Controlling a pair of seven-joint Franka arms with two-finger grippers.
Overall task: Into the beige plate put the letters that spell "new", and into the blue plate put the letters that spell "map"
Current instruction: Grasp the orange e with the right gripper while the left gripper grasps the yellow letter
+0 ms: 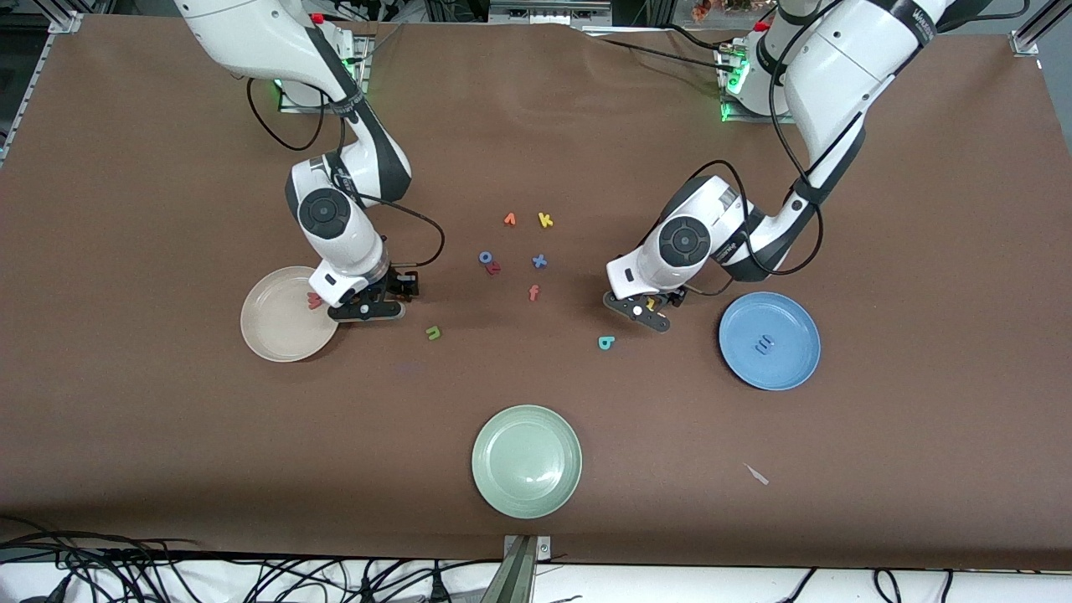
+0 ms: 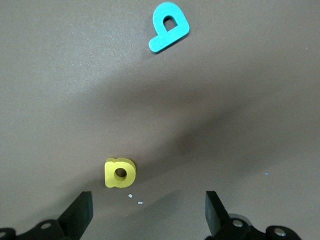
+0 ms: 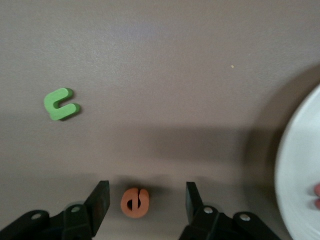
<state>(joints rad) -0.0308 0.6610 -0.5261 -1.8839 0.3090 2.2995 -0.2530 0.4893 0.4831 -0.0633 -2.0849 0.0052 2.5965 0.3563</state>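
Two letters are already sitting in their plates: the pinkish-red w [image 1: 314, 300] in the beige plate [image 1: 276, 335] toward the right arm's end of the surface, and the blue m [image 1: 764, 343] in the blue plate [image 1: 796, 368] toward the left arm's end. Both arms are working on second letters. The right gripper [image 3: 145, 200] is hanging low beside the beige plate, fingers spread, with the orange e [image 3: 134, 202] lying between them, not yet pinched. The left gripper [image 2: 149, 214] is spread wide just above the yellow a [image 2: 119, 173], which is sitting off-centre, closer to one finger. The green n [image 1: 433, 332] and teal p [image 1: 606, 342] are waiting nearby, nearer the front camera. Next, I judge, each gripper needs lowering and closing; the left one probably needs centring first.
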